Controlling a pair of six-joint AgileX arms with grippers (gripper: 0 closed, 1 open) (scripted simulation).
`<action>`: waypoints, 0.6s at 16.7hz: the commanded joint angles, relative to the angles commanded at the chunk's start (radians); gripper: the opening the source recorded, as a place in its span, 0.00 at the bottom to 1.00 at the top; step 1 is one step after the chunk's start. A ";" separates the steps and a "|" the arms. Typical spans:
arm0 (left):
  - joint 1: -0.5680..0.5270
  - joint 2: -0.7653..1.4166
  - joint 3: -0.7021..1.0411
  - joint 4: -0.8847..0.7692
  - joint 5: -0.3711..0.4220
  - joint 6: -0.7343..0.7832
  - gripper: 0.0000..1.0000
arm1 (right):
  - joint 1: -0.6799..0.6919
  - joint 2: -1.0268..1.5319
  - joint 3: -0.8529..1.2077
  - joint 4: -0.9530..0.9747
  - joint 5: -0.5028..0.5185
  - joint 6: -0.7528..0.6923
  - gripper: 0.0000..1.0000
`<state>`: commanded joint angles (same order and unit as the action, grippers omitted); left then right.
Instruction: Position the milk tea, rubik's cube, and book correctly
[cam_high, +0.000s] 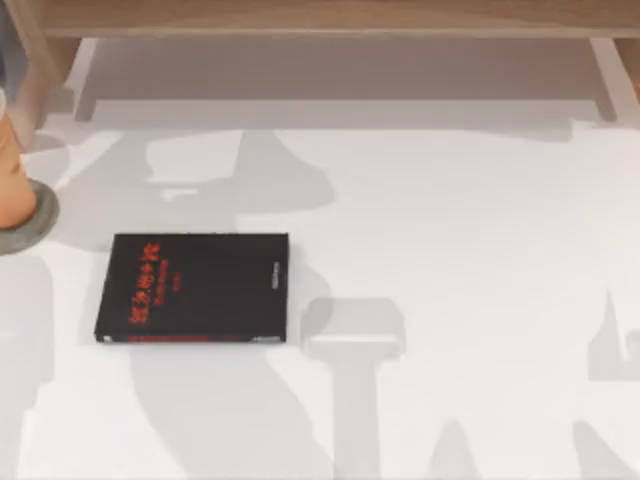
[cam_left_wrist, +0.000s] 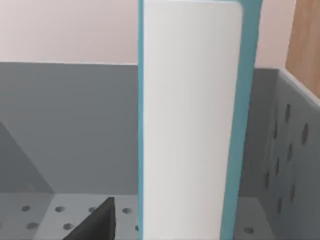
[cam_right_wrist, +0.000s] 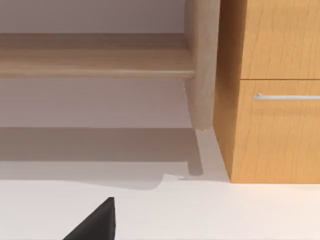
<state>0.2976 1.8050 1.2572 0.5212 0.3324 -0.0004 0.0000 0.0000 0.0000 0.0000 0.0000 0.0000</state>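
Observation:
The milk tea (cam_high: 12, 185), an orange-brown cup, stands on a round grey coaster (cam_high: 38, 222) at the table's far left edge. In the left wrist view the book (cam_left_wrist: 190, 120) stands upright, with a light-blue cover and white page edge, inside a grey perforated bin (cam_left_wrist: 70, 130). It rises just beside a dark fingertip (cam_left_wrist: 97, 222) of my left gripper. A dark fingertip (cam_right_wrist: 97, 222) of my right gripper hangs over the white table, facing a wooden shelf. The rubik's cube is out of view.
A black book with red lettering (cam_high: 195, 288) lies flat left of the table's centre. A wooden shelf (cam_high: 320, 18) runs along the back. The right wrist view has a wooden drawer cabinet (cam_right_wrist: 272, 95) beside a shelf leg (cam_right_wrist: 202, 65).

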 joint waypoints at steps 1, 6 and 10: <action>0.006 0.049 0.026 0.027 0.007 0.000 1.00 | 0.000 0.000 0.000 0.000 0.000 0.000 1.00; 0.019 0.163 0.087 0.093 0.024 0.003 1.00 | 0.000 0.000 0.000 0.000 0.000 0.000 1.00; 0.019 0.163 0.087 0.093 0.024 0.003 1.00 | 0.000 0.000 0.000 0.000 0.000 0.000 1.00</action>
<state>0.3169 1.9676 1.3438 0.6143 0.3561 0.0025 0.0000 0.0000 0.0000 0.0000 0.0000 0.0000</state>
